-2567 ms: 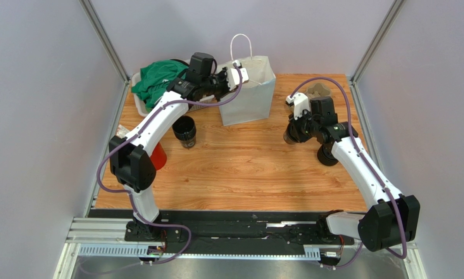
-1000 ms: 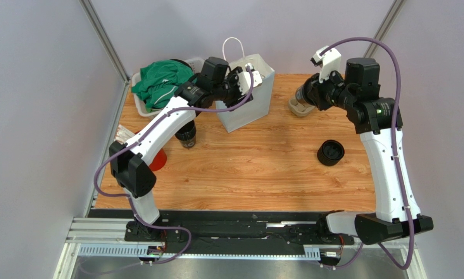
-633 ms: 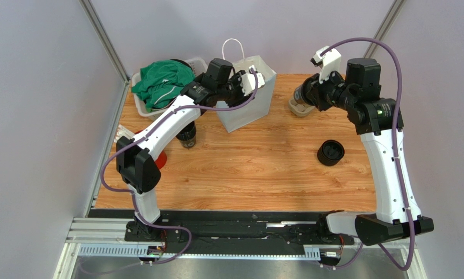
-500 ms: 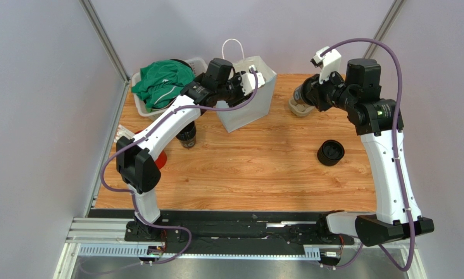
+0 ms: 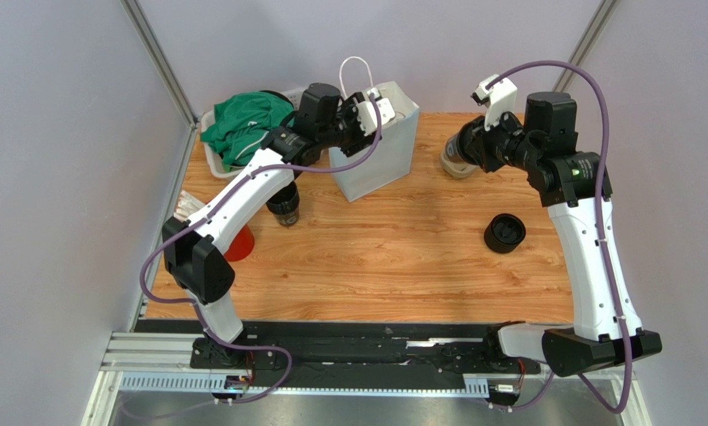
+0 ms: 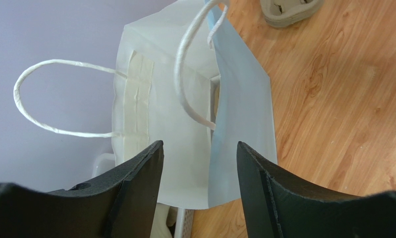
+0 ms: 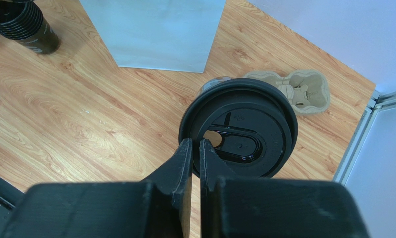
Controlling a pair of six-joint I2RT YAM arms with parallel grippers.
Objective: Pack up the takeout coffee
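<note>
Right claw (image 7: 195, 148): fingers pressed almost together, pinching the lid rim of the coffee (image 7: 238, 134). The hold is on the lid edge only; I judge it thin.

The coffee hangs in the air, clear of the table (image 7: 85, 114). A few seconds ago it stood on the wood beside the black ring (image 5: 505, 232). It is now raised near the carrier (image 7: 296, 91) and well right of the bag (image 7: 155, 29). The lift is done; the carry across and the drop remain.

Left claw (image 6: 200, 161): spread, holding nothing, facing the bag's mouth with one handle loop hanging ahead. It has drawn back from the rim within the last half second. The bag stands unheld with its mouth open. Risk: the unheld bag may tip when the coffee goes in.
</note>
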